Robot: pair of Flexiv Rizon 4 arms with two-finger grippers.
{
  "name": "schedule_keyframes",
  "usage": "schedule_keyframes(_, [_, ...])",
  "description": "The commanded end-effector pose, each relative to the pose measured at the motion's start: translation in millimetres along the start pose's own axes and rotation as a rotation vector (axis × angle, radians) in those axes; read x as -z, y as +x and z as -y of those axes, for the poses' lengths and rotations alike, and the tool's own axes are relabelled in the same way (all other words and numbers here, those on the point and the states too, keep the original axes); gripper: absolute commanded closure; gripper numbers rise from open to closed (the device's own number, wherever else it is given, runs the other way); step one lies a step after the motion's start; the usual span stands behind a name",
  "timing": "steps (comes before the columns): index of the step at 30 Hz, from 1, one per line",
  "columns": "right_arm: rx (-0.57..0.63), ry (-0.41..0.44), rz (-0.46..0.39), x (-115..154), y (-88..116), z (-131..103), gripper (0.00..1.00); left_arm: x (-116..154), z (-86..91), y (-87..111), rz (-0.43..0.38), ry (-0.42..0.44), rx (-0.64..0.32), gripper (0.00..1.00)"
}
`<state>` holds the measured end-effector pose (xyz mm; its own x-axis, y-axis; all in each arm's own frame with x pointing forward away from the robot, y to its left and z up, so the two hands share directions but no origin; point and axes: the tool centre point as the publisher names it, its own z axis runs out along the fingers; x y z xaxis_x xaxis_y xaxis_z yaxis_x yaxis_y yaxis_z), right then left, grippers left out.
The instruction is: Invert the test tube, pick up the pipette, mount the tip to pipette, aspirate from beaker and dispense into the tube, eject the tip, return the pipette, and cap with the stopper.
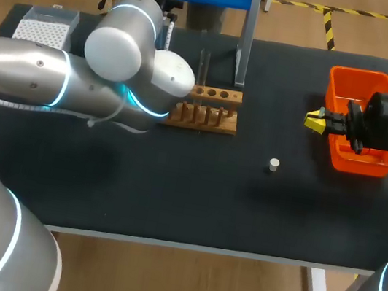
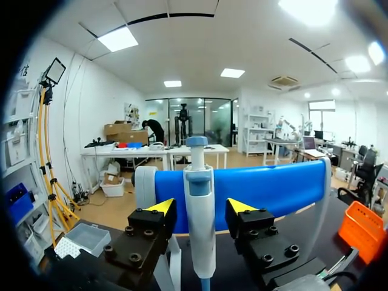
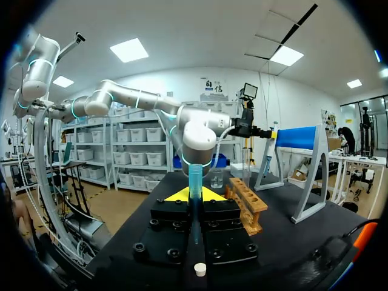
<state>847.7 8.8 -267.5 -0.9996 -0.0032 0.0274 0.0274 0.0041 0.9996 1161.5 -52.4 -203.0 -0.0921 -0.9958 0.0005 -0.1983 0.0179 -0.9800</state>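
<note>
Dark bench holds everything. The pipette is at the blue stand, between the open fingers of the left pincer, untouched. The right pincer is closed on the test tube, near the orange bin. From above, my left arm hides the left pincer.

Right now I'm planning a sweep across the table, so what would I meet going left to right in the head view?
Tip box → wooden rack → stopper → orange bin.
</note>
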Motion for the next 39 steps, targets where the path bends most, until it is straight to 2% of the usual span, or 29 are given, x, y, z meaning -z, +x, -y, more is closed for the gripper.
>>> schedule_keyframes(1, [0.0, 0.002, -0.002, 0.1, -0.4, 0.2, 1.0, -5.8, -2.4, 3.7, 0.004, 0.005, 0.002, 0.49])
schedule_keyframes(39, [0.0, 0.002, -0.002, 0.1, -0.4, 0.2, 1.0, -17.8, -6.0, 3.0, 0.018, -0.004, 0.025, 0.51])
